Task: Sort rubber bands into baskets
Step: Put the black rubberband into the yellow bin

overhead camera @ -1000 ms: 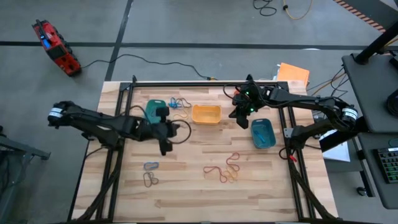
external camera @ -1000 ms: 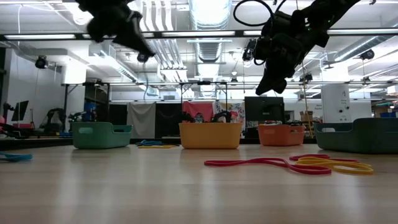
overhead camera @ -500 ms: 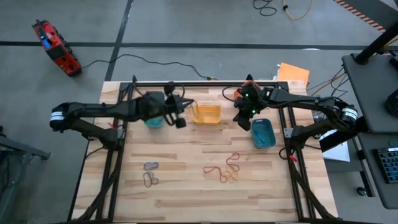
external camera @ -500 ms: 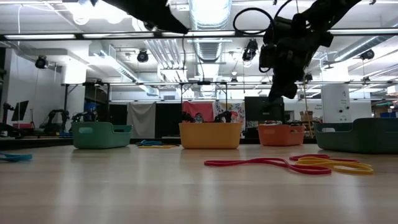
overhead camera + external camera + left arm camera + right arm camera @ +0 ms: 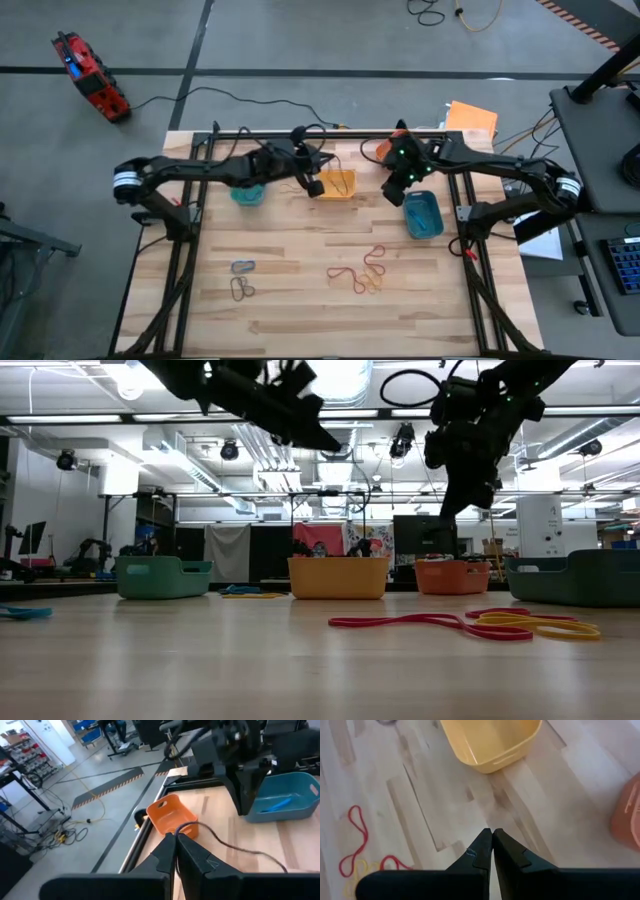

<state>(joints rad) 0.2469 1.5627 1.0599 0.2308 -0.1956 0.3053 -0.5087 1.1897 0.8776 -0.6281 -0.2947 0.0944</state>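
Rubber bands lie loose on the table on the near side of the yellow basket [image 5: 332,184]: a tangle of red and yellow-orange loops [image 5: 362,271] nearer the blue basket [image 5: 423,214], and a few blue and dark grey ones [image 5: 241,281] nearer the teal basket [image 5: 247,190]. They look thin, floppy and overlapping.

The left gripper [image 5: 314,187] hangs just over the yellow basket's edge, fingers pinched tight on a thin dark band [image 5: 210,834] that trails from the tips. By my reading this is the carry-and-drop step: it needs to centre over the right basket, then let go so the loop falls inside rather than catching on the rim.

The right gripper [image 5: 395,193] hovers between the yellow and blue baskets, fingers pressed together and empty. An orange basket [image 5: 172,816] sits behind it.
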